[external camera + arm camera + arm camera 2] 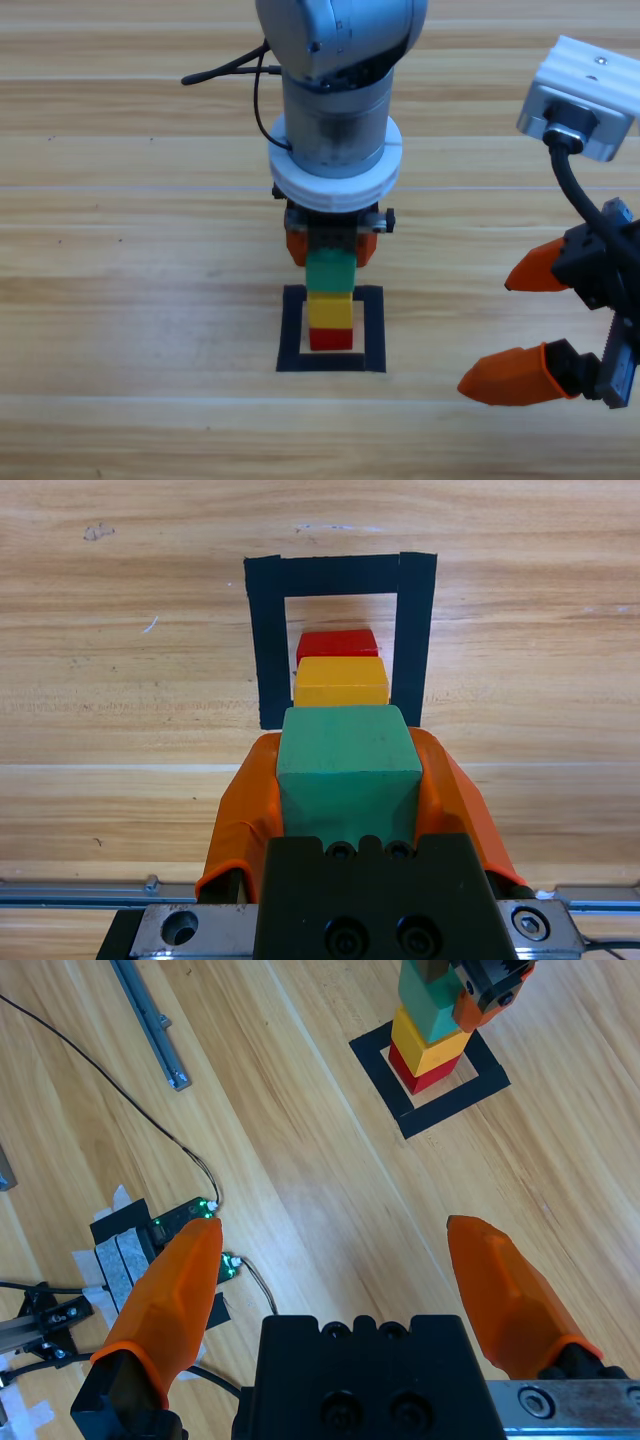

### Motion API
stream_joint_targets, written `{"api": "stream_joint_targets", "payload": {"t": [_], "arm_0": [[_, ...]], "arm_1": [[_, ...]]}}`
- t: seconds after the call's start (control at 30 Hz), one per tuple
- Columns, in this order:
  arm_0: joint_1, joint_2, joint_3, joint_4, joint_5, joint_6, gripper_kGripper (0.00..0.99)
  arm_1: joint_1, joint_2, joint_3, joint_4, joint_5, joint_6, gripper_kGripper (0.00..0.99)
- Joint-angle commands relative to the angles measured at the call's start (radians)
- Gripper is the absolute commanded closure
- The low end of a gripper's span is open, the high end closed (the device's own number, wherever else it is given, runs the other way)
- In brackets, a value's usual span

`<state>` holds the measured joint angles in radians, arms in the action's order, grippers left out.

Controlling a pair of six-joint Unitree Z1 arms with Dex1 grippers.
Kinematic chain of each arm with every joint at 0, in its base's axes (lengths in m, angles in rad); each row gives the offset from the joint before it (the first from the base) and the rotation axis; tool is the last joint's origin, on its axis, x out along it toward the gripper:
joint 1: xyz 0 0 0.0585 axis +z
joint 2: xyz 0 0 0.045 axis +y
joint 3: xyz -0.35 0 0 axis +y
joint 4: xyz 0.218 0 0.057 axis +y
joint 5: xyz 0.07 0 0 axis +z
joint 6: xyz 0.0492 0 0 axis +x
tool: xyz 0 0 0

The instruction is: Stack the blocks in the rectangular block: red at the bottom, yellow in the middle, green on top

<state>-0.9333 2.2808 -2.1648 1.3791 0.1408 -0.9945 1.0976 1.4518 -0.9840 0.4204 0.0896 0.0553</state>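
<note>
Inside the black tape square (pixel 292 330) stands a stack: the red cube (pixel 331 339) on the wood, the yellow cube (pixel 329 309) on it; the green cube (pixel 329 269) is held just above. My left gripper (pixel 331 246) comes down from the top edge and is shut on the green cube (pixel 348 770), its orange jaws pressed to both sides. The left wrist view shows the yellow cube (pixel 341 681) and red cube (pixel 337 643) below, within the tape square (pixel 268 650). My right gripper (pixel 520 325) waits open at the right edge, empty. The right wrist view shows the stack (pixel 432 1035) far off.
In the right wrist view a metal rail (pixel 150 1022) lies on the table at the upper left, and a small taped circuit board (pixel 160 1235) with thin wires sits at the left. The right arm's white camera housing (pixel 580 98) hangs at the upper right.
</note>
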Motion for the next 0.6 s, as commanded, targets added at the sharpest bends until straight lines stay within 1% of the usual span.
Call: {"api": "stream_joint_targets", "payload": {"t": [0.03,0.6], "arm_0": [[-0.030,0.052,0.026,-0.012,-0.009,-0.009,0.990],[-0.030,0.060,0.037,-0.023,-0.006,-0.009,0.990]], "arm_1": [[0.019,-0.045,0.031,-0.015,0.015,-0.005,0.000],[0.019,-0.044,0.033,-0.015,0.015,-0.003,0.000]]}}
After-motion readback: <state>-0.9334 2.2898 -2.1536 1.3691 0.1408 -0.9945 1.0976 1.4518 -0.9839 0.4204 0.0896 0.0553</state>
